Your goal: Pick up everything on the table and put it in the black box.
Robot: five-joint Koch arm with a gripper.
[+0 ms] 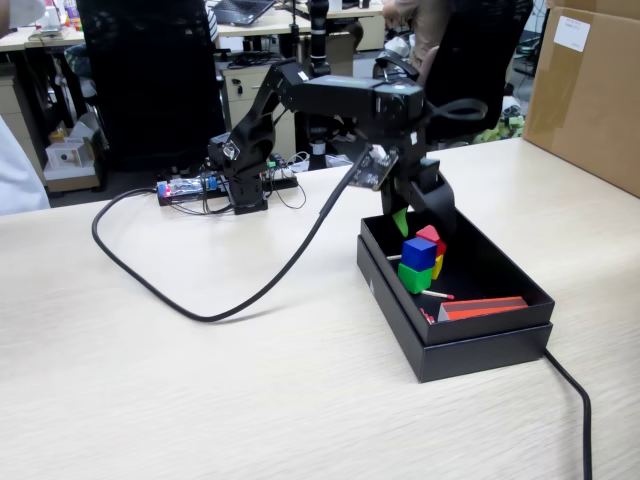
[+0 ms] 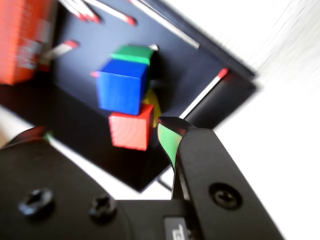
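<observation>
The black box stands on the table at the right, and all the cubes lie inside it. The blue cube rests on the green cube, with the red cube and the yellow cube pressed against them. The wrist view looks down on the box floor with blue, green, red and a sliver of yellow. My gripper hangs open just above the cluster at the box's far end, holding nothing.
A flat orange-red slab and thin white sticks also lie in the box. A brown carton stands at the back right. A black cable loops over the table; another cable runs from the box.
</observation>
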